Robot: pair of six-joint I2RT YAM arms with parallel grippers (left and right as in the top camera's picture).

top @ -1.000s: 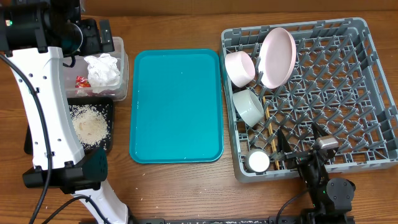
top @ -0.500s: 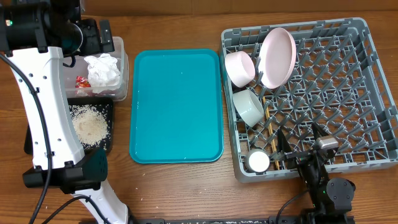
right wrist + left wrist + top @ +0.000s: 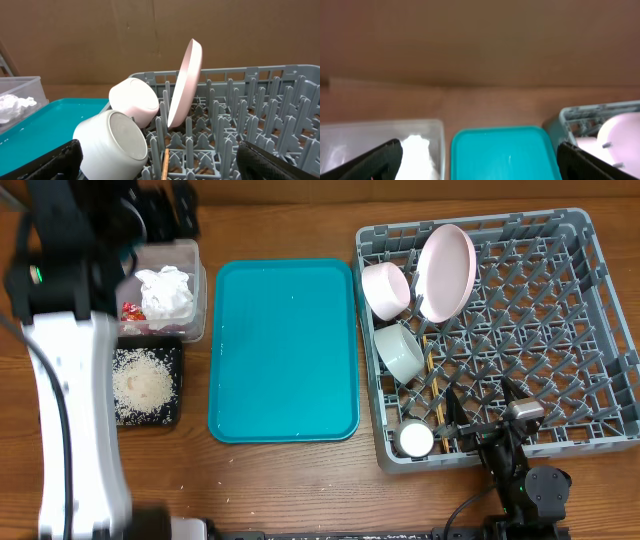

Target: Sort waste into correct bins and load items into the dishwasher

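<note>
Looks basically done to me: crumpled white tissue (image 3: 165, 292) and crinkly red wrapper (image 3: 131, 312) sit in the clear plastic tub (image 3: 200, 300) at 10 o'clock. The loose rice grains (image 3: 142, 385) are in the shallow black tray (image 3: 178, 380) at 9, and the smooth teal tray (image 3: 283, 350) in the middle is bare. At 3 o'clock the grey lattice dish rack (image 3: 560, 330) holds the round pinkish plate (image 3: 446, 270) on edge, the pinkish-white bowl (image 3: 386, 289), grey-green bowl (image 3: 401, 351), small white cup (image 3: 415, 440) and thin wooden chopsticks (image 3: 432, 385). The left gripper (image 3: 480, 160) and right gripper (image 3: 160, 162) are both spread wide and holding nothing, so I'd guess only parking the arms is left.
</note>
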